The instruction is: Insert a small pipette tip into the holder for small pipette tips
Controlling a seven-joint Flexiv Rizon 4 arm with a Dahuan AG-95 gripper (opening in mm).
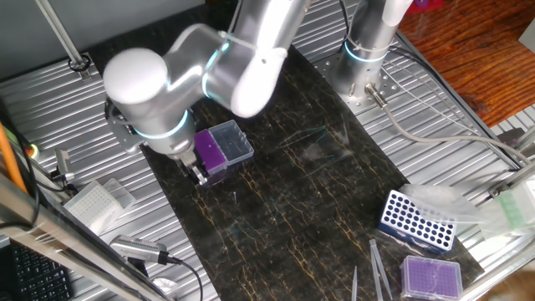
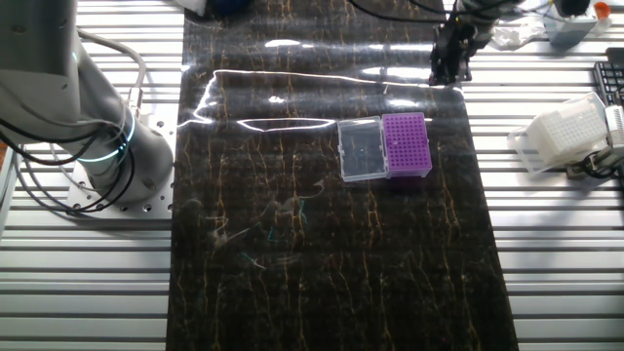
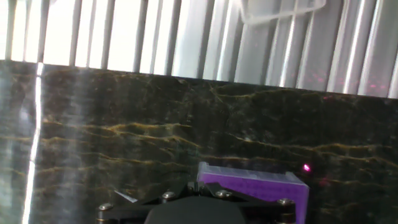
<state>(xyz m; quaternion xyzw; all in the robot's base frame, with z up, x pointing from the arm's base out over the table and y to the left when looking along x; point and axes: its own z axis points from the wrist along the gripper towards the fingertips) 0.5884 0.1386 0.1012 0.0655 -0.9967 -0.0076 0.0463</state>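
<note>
Gripper: gripper (image 1: pixel 197 173) hangs low over the dark mat, right at the holder's purple edge in one fixed view; whether the fingers are parted or pinched, I cannot tell, and no tip shows between them.
Hand view: only the black base of the gripper fills the bottom edge, fingertips out of sight; the holder (image 3: pixel 255 185) sits just beyond it, purple grid facing up.
Holder: holder (image 1: pixel 218 150) rests on the mat (image 1: pixel 276 209), purple grid on one half, clear lid (image 1: pixel 232 141) folded open flat beside it.
Other side: in the other fixed view the holder (image 2: pixel 407 143) lies with its lid (image 2: pixel 360 150) toward the arm base, and the gripper (image 2: pixel 450 60) shows as a dark shape near the mat's far edge, apart from the holder.
Arm: silver arm (image 1: pixel 180 71) bends over the holder, its base (image 1: pixel 368 54) bolted at the table's far end.
Farther off: blue rack (image 1: pixel 418 220) with round holes and a paler purple box (image 1: pixel 431 277) sit near the mat's corner.
Table edge: white tip box (image 1: pixel 90 203) lies on the ribbed metal, well apart from the holder.
</note>
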